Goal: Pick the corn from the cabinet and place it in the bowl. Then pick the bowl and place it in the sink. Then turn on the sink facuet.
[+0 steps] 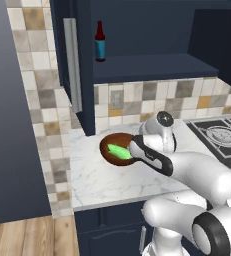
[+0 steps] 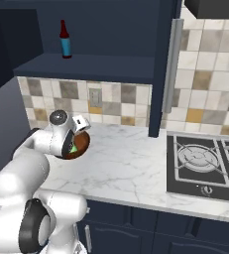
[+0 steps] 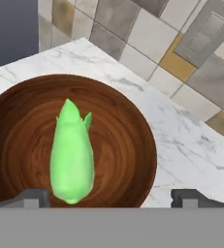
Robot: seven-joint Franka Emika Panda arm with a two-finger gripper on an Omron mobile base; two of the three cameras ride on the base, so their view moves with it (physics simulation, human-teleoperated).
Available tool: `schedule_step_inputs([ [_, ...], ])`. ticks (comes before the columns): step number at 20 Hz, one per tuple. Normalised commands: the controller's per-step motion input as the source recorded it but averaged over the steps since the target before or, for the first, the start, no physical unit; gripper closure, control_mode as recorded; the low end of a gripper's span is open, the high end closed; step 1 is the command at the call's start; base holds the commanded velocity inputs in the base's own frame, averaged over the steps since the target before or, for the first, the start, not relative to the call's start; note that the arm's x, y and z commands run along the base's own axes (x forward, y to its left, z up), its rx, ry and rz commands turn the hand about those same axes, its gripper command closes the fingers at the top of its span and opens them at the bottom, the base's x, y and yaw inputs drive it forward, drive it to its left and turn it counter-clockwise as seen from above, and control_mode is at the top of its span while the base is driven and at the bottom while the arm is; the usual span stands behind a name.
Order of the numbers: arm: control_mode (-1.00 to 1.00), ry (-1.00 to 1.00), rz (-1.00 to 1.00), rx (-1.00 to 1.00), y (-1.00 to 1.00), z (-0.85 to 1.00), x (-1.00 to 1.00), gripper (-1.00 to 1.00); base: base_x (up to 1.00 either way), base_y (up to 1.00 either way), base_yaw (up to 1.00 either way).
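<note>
Corn (image 3: 72, 156) lies in the bowl (image 3: 128, 145) at frame centre, fingers (image 3: 31, 198) spread wide, gripping nothing.

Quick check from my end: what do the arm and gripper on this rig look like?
The arm is glossy white with rounded shells, dark grey to black bands at its joints and a round dark cap near the wrist. The gripper has two small, dark grey, blocky fingertips. No cables are visible.
</note>
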Motion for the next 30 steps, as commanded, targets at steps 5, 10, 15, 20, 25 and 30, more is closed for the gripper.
schedule_step_inputs([
  [5,-1.00,0.01,-0.19,0.09,-0.32,0.10,-0.11,-1.00,0.00,0.00,0.00],
  [10,-1.00,0.00,-0.17,0.13,-0.24,-0.06,-0.11,-1.00,0.00,0.00,0.00],
  [15,-1.00,0.01,-0.19,0.15,-0.06,0.00,-0.20,-1.00,0.00,0.00,0.00],
  [20,-1.00,0.01,-0.20,0.16,0.00,0.00,-0.07,-1.00,0.00,0.00,0.00],
  [25,-1.00,0.00,-0.16,0.19,0.00,0.00,-0.06,-1.00,0.00,0.00,0.00],
  [30,-1.00,0.00,-0.09,0.24,-0.14,0.02,-0.33,-1.00,0.00,0.00,0.00],
])
